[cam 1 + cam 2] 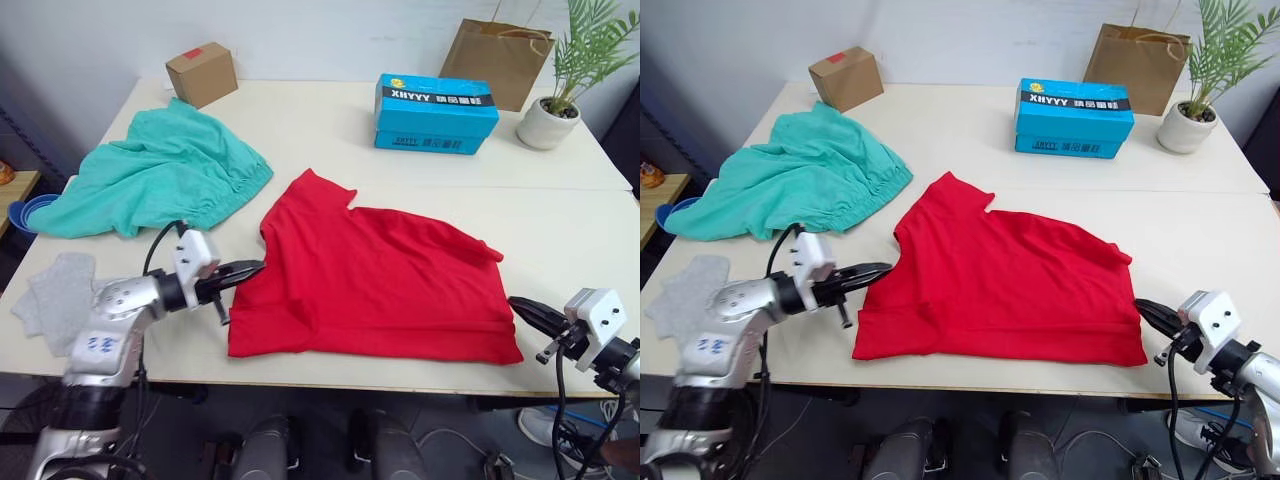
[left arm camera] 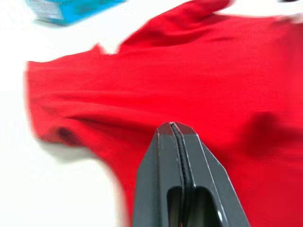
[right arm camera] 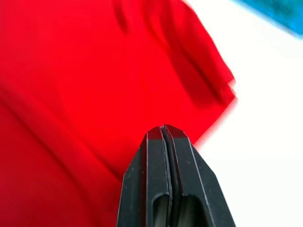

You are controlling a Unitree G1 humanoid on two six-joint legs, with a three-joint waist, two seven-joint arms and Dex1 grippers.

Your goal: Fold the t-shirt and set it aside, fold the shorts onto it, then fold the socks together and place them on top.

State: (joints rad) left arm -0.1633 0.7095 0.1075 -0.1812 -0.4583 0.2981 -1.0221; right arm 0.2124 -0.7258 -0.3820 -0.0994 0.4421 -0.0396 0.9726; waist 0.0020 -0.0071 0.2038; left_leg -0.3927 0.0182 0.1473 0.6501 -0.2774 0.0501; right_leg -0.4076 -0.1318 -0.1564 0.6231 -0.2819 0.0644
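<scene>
The red t-shirt [image 1: 370, 280] lies spread near the front of the table [image 1: 330, 130], folded roughly in half with one sleeve pointing to the back. My left gripper [image 1: 252, 268] is shut at the shirt's left edge, with its tip [image 2: 173, 125] just over the red cloth. My right gripper [image 1: 520, 306] is shut at the shirt's front right corner, and its tip [image 3: 163, 127] also hangs over the fabric. The teal shorts [image 1: 160, 175] lie crumpled at the far left. The grey socks [image 1: 55, 300] rest at the front left, beside my left arm.
A small cardboard box [image 1: 202, 73] stands at the back left. A blue carton [image 1: 435, 112], a brown paper bag [image 1: 497, 62] and a potted plant [image 1: 550, 120] stand along the back right. A blue bowl [image 1: 28, 213] sits off the table's left edge.
</scene>
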